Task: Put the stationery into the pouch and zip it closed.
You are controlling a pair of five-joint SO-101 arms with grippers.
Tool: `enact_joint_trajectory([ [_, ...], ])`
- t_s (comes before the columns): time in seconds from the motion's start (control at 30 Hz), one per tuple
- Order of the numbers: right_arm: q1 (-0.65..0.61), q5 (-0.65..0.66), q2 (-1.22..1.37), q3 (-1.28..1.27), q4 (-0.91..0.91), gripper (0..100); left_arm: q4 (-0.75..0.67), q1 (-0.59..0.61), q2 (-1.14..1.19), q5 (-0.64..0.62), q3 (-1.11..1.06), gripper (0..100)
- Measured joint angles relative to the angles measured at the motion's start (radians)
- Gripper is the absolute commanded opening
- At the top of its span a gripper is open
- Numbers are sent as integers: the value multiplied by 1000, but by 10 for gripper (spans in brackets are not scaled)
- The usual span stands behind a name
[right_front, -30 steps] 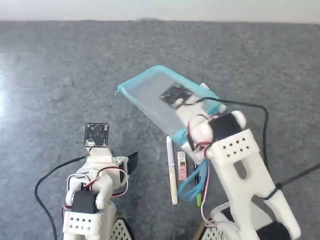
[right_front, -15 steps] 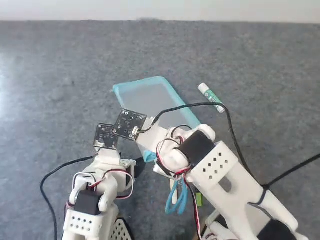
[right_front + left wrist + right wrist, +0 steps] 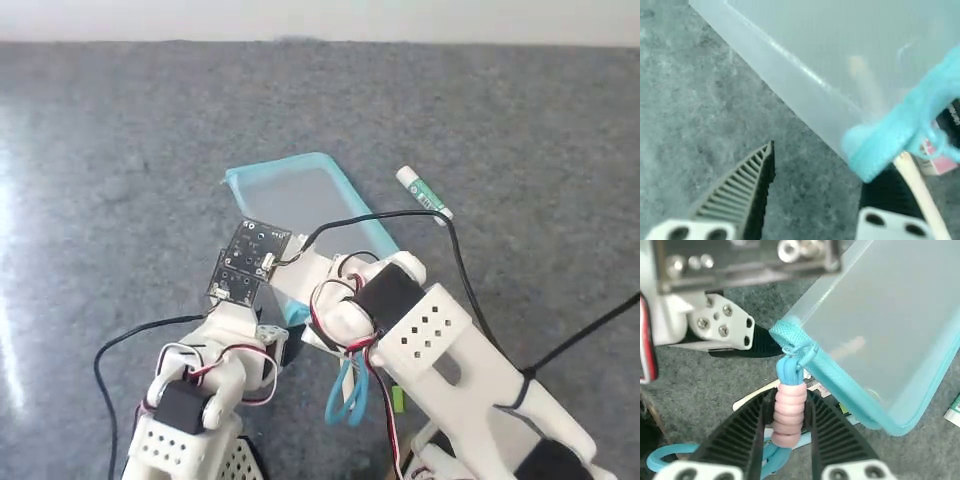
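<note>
Left hand (image 3: 822, 172) and right hand (image 3: 790, 400) crowd a pouch (image 3: 300, 195) corner; far side is passable.

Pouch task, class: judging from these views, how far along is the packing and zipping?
Done: nothing clearly. In hand: the right gripper is shut on the zip cord's pink bead pull; the left gripper is open at a corner of the pouch. Left: the glue stick lies on the table apart from the pouch, a pen outside by its corner; load them, then zip.

Grey speckled tabletop (image 3: 120, 130), pale wall strip (image 3: 320, 18) behind it
</note>
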State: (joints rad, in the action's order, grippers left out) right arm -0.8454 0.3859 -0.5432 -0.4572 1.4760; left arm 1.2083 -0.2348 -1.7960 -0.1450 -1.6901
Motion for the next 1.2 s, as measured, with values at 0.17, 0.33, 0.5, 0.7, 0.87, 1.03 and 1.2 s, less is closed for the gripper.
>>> enact_joint_trajectory([
  [0.17,6,-25,0,0,-26,7,-186,242,0,216,12,264],
  [0.33,110,-69,0,0,-72,7,-233,423,0,258,87,266],
  [0.5,183,-112,0,0,-141,7,-195,423,0,290,227,277],
  [0.7,189,-118,0,71,-144,6,-15,196,17,322,384,311],
  [0.87,187,-118,0,114,-121,6,-101,150,233,324,400,330],
  [1.03,183,-118,0,117,-109,6,-157,150,344,305,400,352],
  [1.2,167,-118,0,117,-109,6,-157,150,339,304,400,352],
])
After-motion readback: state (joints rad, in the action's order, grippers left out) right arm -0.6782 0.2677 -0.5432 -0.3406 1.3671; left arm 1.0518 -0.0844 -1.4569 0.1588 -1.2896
